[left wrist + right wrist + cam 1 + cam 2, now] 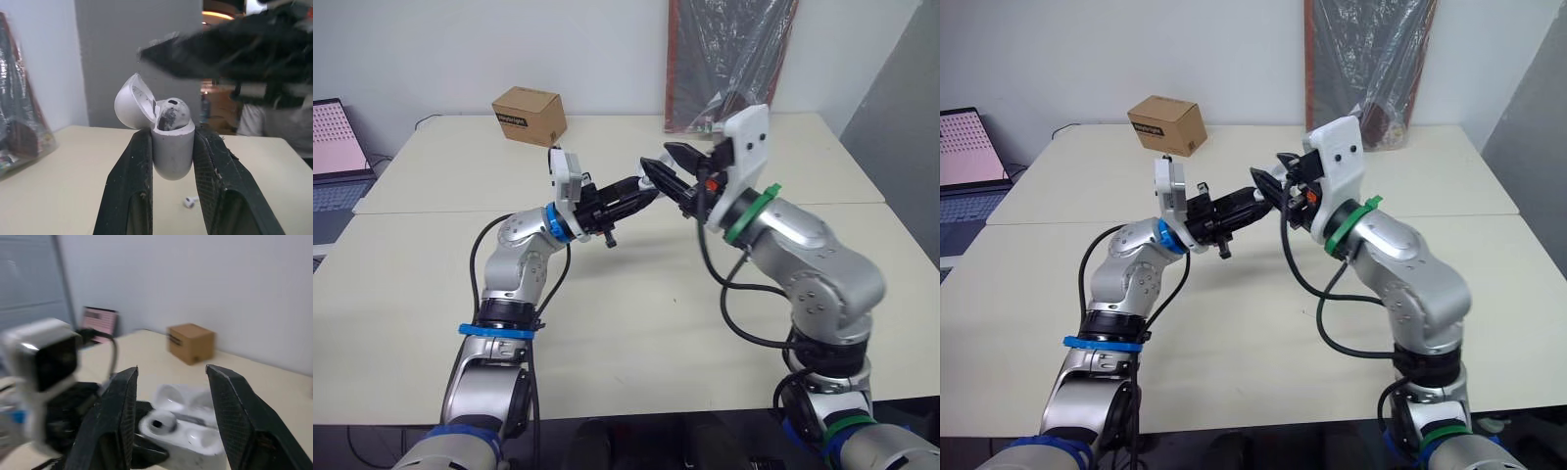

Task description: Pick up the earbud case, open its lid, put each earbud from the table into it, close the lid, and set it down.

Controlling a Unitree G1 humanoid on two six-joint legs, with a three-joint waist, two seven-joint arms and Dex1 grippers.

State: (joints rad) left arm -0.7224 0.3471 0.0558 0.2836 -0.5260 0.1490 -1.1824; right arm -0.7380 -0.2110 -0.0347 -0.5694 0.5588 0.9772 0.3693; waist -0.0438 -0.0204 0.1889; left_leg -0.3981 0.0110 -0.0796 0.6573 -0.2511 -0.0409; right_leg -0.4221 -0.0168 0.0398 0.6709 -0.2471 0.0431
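The left gripper [172, 139] has its jaws clamped on the earbud case [171, 154], one black finger against each side of the white body, and holds it up in the air above the table [636, 323]. The lid [131, 102] stands swung back on its hinge, so the picking up and the opening are done. One earbud [172, 111] sits in the mouth of the case; from where I stand I can't say whether it is pushed fully home. The well beside it looks empty to me, though the right wrist view is too soft to be sure.

Right against it, the right gripper [171, 374] has its jaws part open and gripping nothing, its tips poised around the open case from the other side.

Down on the tabletop, below the raised case, lies the second earbud [190, 201], small and white, apart from both grippers. So I'd put the job at about the halfway mark: that bud has to be fetched and dropped into the free well, then the lid shut and the case set down.

Farther back, a cardboard box [530, 115] sits near the table's far edge and a laptop [337, 147] stands off to the left.
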